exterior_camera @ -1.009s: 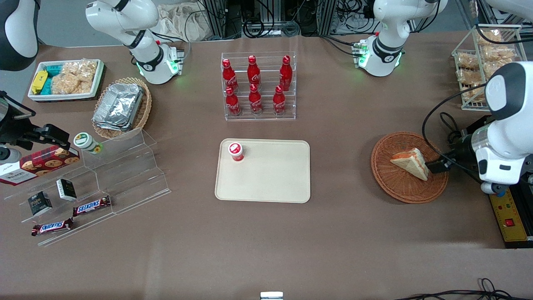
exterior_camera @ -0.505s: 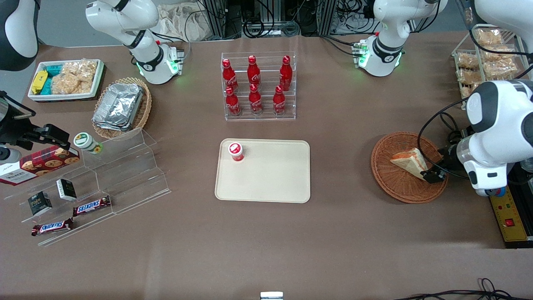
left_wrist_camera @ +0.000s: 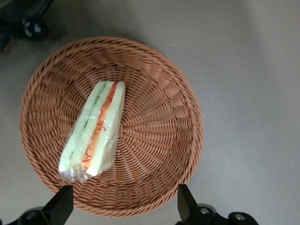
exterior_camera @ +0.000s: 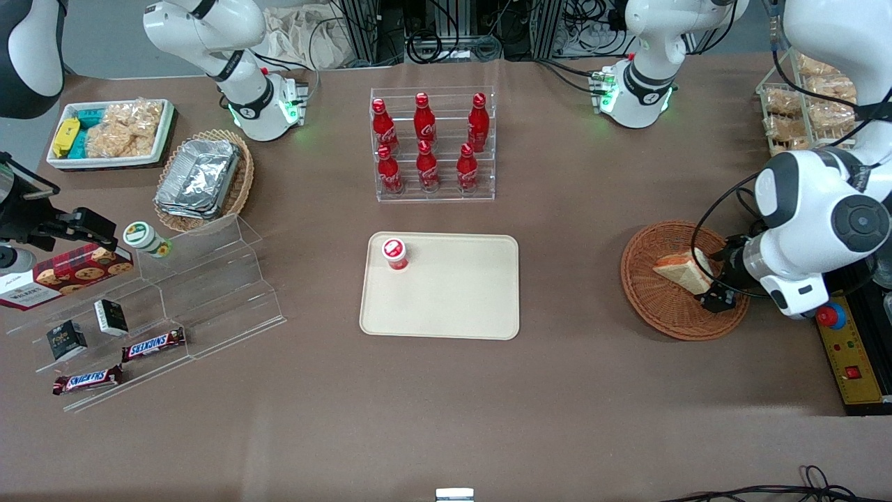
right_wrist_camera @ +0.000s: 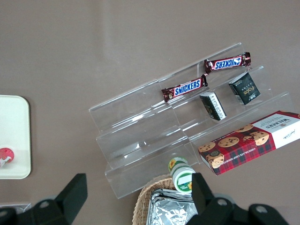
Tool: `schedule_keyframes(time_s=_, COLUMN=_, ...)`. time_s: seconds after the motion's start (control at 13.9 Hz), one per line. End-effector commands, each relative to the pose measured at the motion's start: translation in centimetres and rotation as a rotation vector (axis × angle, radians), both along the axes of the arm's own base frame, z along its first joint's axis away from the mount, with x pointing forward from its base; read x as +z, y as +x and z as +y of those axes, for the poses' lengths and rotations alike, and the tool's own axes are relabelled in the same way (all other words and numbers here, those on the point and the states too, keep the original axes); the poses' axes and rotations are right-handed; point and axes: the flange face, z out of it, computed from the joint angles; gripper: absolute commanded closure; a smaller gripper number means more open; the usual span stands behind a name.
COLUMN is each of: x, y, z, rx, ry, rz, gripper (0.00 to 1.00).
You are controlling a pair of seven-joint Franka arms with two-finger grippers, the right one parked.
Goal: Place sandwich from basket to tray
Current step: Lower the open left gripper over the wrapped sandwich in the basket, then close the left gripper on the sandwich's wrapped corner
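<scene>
Clearly the sandwich (exterior_camera: pixel 685 272) is not yet taken: it lies on its side in the basket (exterior_camera: pixel 651 300), cut edge up, so its red, orange and green filling shows in the left wrist view (left_wrist_camera: pixel 96 133). It rests near the basket's (left_wrist_camera: pixel 159 136) centre. The gripper (exterior_camera: pixel 718 298) hangs over the basket, just beside the sandwich, fingers (left_wrist_camera: pixel 63 206) spread wide and holding nothing. They are still well above the bread, which suggests the arm is lining up over the wedge before coming down.

Toward the parked arm's end from the basket, well apart from it, lies the tray (exterior_camera: pixel 453 307). It is mostly bare; only a small red-capped cup (exterior_camera: pixel 394 254) stands in one corner, leaving ample room for the sandwich.

Everything sits on a brown table (exterior_camera: pixel 446 404). Farther from the front camera than the tray stands a clear rack of red bottles (exterior_camera: pixel 432 143). Still further toward the parked arm's end are clear display steps (exterior_camera: pixel 202 293) with chocolate bars (exterior_camera: pixel 153 344) and a biscuit box (exterior_camera: pixel 66 273).
</scene>
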Motion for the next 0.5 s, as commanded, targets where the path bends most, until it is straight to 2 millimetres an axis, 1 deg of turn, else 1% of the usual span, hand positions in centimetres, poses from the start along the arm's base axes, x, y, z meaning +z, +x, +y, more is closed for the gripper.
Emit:
schedule_keyframes(time_s=0.0, x=-2.7, y=-2.0, z=0.1, rx=0.074, ry=0.017, rz=0.013, gripper=0.0)
schedule_keyframes(time_s=0.07, x=-3.7, y=-2.7, z=0.4, rx=0.078, ry=0.02, rz=0.029, gripper=0.0)
schedule_keyframes(time_s=0.14, x=-4.2, y=-3.3, z=1.1, rx=0.088, ry=0.025, rz=0.042, gripper=0.0)
schedule_keyframes(time_s=0.29, x=-5.5, y=-4.1, z=1.1, rx=0.075, ry=0.035, rz=0.07, gripper=0.0)
schedule_keyframes(time_s=0.43, x=-7.0, y=-5.5, z=1.2, rx=0.007, ry=0.103, rz=0.105, gripper=0.0)
